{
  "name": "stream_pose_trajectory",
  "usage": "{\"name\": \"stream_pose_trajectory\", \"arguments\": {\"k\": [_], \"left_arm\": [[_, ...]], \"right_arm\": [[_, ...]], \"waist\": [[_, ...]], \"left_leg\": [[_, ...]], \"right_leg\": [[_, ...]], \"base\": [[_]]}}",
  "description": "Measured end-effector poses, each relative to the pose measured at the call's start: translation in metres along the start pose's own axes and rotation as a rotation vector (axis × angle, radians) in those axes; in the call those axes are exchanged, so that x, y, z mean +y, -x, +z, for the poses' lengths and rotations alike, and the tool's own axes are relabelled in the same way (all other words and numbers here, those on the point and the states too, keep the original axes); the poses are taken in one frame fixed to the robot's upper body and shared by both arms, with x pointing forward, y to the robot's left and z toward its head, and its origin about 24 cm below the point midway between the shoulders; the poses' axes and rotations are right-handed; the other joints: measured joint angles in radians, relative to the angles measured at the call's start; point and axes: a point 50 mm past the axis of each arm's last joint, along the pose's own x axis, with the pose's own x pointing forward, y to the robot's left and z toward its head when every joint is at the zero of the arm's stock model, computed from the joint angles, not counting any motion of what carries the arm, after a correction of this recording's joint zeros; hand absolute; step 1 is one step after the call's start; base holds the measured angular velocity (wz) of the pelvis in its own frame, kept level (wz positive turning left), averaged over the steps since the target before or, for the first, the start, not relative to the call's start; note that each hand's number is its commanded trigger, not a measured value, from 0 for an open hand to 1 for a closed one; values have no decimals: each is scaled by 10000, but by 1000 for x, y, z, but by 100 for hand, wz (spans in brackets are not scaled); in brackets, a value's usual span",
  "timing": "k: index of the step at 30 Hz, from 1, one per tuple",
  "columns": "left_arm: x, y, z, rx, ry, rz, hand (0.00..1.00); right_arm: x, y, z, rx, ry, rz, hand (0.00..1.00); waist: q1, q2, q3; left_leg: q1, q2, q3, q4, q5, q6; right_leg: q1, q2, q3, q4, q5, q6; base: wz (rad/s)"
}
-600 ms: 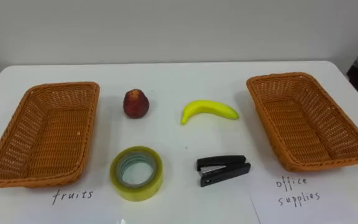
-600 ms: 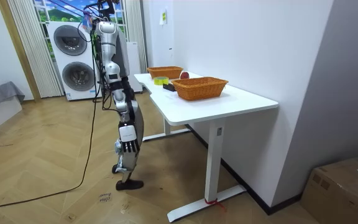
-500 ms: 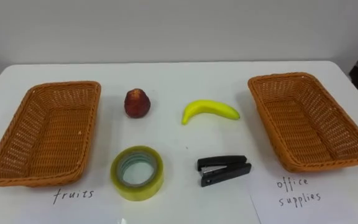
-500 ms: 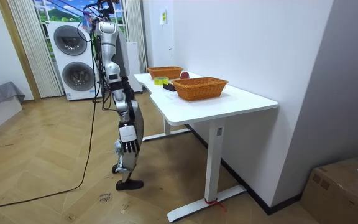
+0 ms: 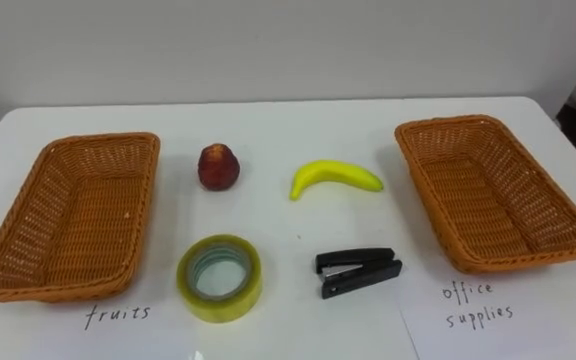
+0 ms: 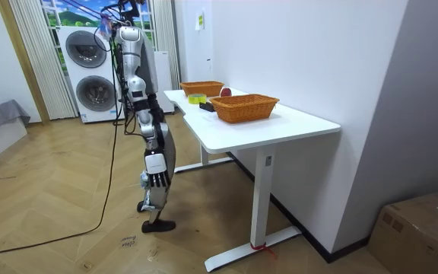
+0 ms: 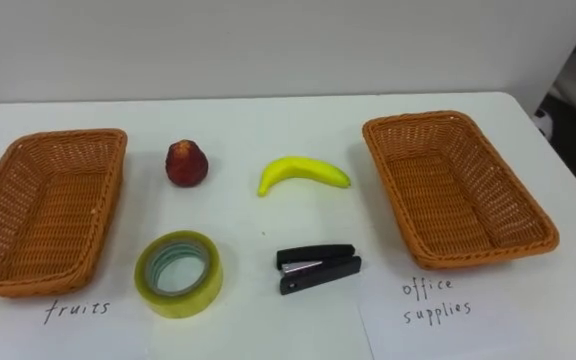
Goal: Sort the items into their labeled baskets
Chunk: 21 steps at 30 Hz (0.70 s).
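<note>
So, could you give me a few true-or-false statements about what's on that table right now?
1. The left basket and the right basket are both empty. True.
2. The banana lies in the left basket. False: it lies on the table, between the two baskets.
3. The tape roll lies nearer the robot than the red fruit. True.
4. The stapler is inside the right basket. False: it lies on the table, to the left of that basket.
</note>
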Motion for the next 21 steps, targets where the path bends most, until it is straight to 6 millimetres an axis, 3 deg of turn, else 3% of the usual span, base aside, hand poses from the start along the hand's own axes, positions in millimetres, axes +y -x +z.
{"name": "stream_pose_trajectory", "arguments": {"k": [11, 17, 21], "left_arm": [[3, 1, -3, -32, 61, 443, 0], [13, 1, -9, 104, 716, 856, 0], [21, 1, -11, 90, 841, 1066, 0]], "right_arm": [[0, 0, -7, 123, -1122, -306, 0], [-8, 2, -19, 38, -4957, -503, 0], [-11, 3, -17, -369, -7210, -547, 0]], "waist": [[-236, -32, -14], [-356, -128, -27], [-456, -362, -18]], "left_leg": [[20, -5, 15, -13, 0, 0], [60, 1, 93, -106, 1, -1], [51, 5, 98, -116, 1, -1]], "right_leg": [[-13, 3, 60, -11, 0, 1], [-47, 24, 121, 5, -1, 0], [-53, 32, 125, -7, 0, 0]], "base": [[-1], [-3], [0]]}}
